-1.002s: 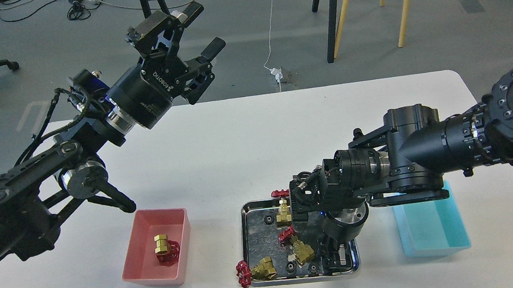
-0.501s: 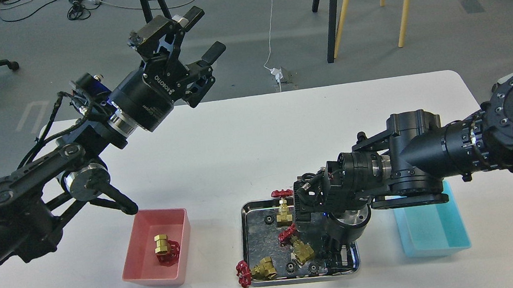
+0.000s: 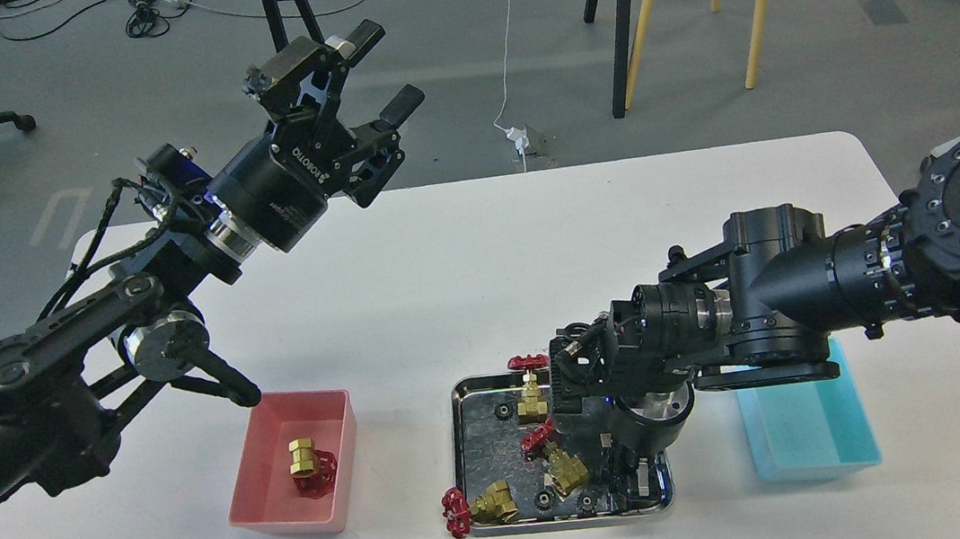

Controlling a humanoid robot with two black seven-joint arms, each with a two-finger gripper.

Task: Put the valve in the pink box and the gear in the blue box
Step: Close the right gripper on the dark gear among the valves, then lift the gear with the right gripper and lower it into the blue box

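Note:
The pink box [image 3: 276, 501] sits front left and holds one brass valve [image 3: 311, 465] with a red handwheel. Three more valves [image 3: 530, 389] [image 3: 559, 461] [image 3: 484, 504] lie in the steel tray [image 3: 475, 451], with small black gears [image 3: 503, 410] [image 3: 544, 499] [image 3: 586, 501] among them. My right gripper [image 3: 632, 480] points down into the tray's front right corner, next to the gears; its dark fingers cannot be told apart. The blue box [image 3: 811, 435] stands to the right, partly behind my right arm, and nothing shows in it. My left gripper [image 3: 385, 68] is open and empty, high above the table's back left.
The tray lies between the two boxes near the table's front edge. My left arm's elbow link [image 3: 213, 386] hangs just above the pink box's back left corner. Chair and easel legs stand on the floor beyond the table.
My right arm's wrist has shifted slightly, with the gripper staying low in the tray's front right corner. My left arm has drifted a little. The valves and gears have not moved.

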